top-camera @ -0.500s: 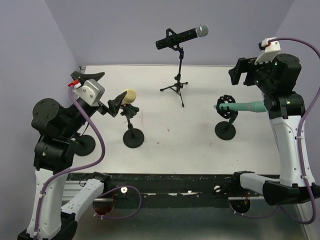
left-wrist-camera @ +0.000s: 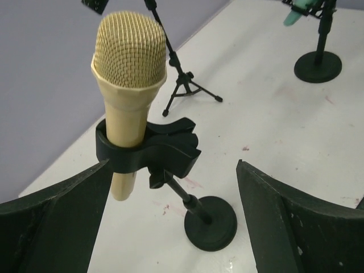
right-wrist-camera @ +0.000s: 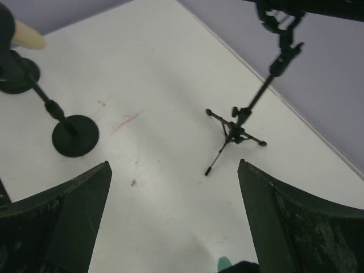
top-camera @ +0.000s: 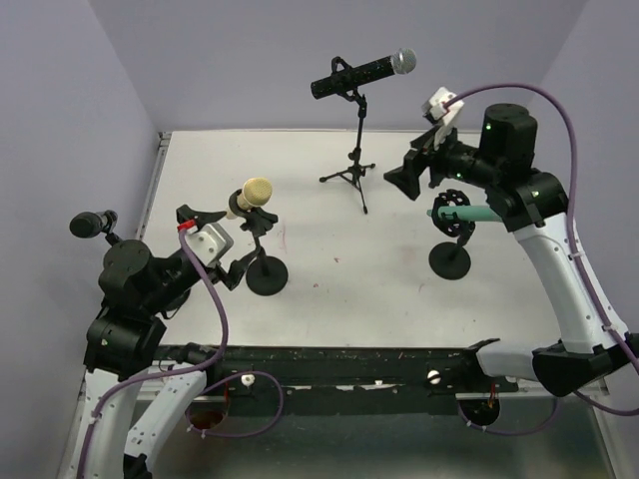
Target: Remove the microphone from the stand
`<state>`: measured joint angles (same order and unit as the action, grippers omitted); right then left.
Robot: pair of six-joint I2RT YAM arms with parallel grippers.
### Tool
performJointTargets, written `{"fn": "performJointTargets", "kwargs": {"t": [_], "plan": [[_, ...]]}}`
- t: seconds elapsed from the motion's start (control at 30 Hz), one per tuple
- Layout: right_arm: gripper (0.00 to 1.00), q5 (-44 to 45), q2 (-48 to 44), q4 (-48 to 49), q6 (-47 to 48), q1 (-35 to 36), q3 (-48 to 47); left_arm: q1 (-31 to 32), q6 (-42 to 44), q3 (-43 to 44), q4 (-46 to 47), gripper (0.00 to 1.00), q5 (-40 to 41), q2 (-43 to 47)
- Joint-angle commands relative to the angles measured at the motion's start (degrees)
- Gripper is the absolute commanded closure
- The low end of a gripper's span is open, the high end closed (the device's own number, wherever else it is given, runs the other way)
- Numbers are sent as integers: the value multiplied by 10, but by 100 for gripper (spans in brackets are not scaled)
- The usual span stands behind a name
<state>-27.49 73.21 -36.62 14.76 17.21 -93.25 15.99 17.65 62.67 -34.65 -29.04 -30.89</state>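
A beige microphone stands nearly upright in a black clip on a short stand with a round base. My left gripper is open just left of it. Its fingers reach either side of the clip and touch nothing. A teal microphone lies level in a ring mount on a round-base stand. My right gripper hangs open above and left of that mount, facing the table. Only the teal tip shows beneath it.
A black microphone with a silver head sits on a tall tripod stand at the back centre. A small black microphone stands at the far left beside the left arm. Purple walls close in the white table.
The left arm has dropped and pulled back, bringing its gripper lower beside the beige microphone's stand. The right arm has swung left over the table. Both grippers stay open.
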Motion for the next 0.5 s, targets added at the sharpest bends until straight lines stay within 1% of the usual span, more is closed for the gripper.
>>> {"fn": "performJointTargets", "kwargs": {"t": [0.0, 0.1, 0.17, 0.33, 0.47], "plan": [[0, -24, 15, -15, 33, 69, 13, 3, 22, -48, 42, 4, 53, 15], [0, -38, 26, -3, 22, 97, 17, 9, 41, -72, 89, 6, 55, 7], [0, -42, 36, -4, 22, 108, 9, 10, 46, -69, 108, 7, 52, -12], [0, -45, 47, -6, 21, 114, 4, 10, 77, -41, 125, 7, 37, -48], [0, -43, 42, 3, 13, 116, 18, 10, 106, -38, 132, 9, 19, -65]]}}
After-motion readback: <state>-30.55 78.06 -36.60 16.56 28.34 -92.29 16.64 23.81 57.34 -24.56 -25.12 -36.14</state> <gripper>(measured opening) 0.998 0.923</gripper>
